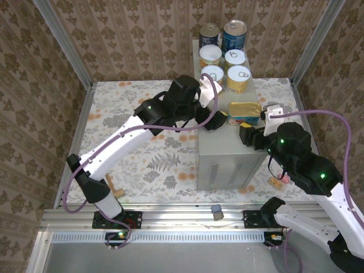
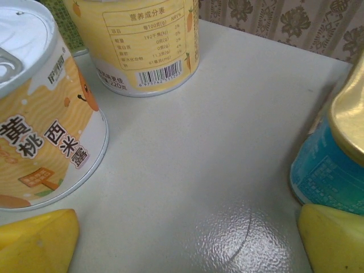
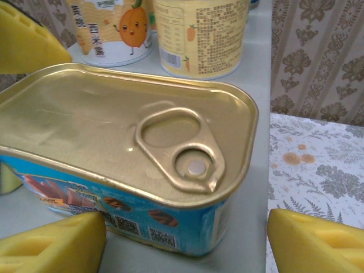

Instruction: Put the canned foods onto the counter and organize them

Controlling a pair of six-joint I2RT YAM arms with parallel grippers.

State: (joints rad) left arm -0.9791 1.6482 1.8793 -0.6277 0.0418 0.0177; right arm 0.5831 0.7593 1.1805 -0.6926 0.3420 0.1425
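All seven tins stand on the grey desk (image 2: 227,142), so we judge the placing done and only the tidying left. That explains how both arms sit around the last item.

The flat gold-topped tin (image 3: 114,125) lies flat on the desk directly ahead of the right gripper (image 3: 182,247), its near end between the yellow pads (image 3: 51,244). The left-hand pad sits against the tin's blue side, while the right-hand pad stands clear of it, beyond the desk's edge. We read this gripper as released, straddling the tin rather than clenching it, probably to square it up behind the row.

The left gripper (image 2: 187,244) hangs low over bare desk with its jaws spread wide, holding nothing. The same tin sits just inside its right pad, and two short yellow cans (image 2: 40,114) stand ahead and to its left, apart from both pads. It looks posted there to steady or nudge the tin from the other side.

The tin itself is oblong with rounded corners. It has a brushed gold lid with a raised rim and a flat ring-pull, and a printed bright-blue wrap with a small code on the side. Beyond both grippers the yellow cans form a two-by-two block, with two dark-blue cans (image 1: 234,35) farthest away.
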